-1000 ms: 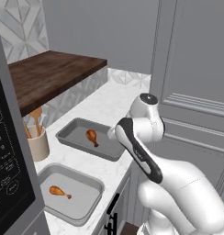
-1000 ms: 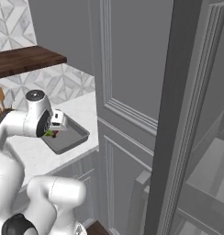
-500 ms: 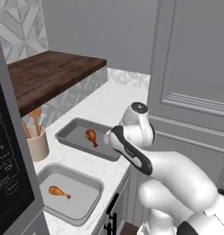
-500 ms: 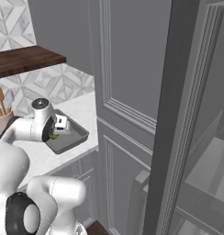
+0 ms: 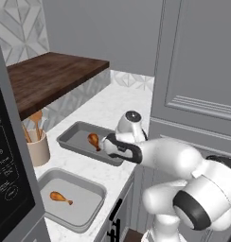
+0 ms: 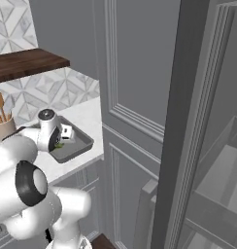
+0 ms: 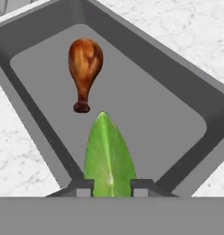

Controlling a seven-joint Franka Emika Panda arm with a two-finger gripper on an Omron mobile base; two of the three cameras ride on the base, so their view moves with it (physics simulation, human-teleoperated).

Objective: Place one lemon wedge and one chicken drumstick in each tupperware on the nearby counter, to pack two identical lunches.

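Two grey tupperware trays sat on the white marbled counter in your left base view: the far tray held a chicken drumstick, and the near tray held a second drumstick. Your gripper hung low over the far tray's right end. A beige utensil cup with wooden handles stood beside the far tray, under the dark wooden top. At the left edge you had a black appliance panel with pale button markings too small to read.

Your right base view gave only the far tray past the arm, with a speck of green at the gripper, plus tall grey cabinet doors.

Your hand view supplied what the base views lacked: the fingertips were pinched on a green lemon wedge, its point aimed at the bone end of the drumstick, wedge and drumstick apart, both over the tray floor.
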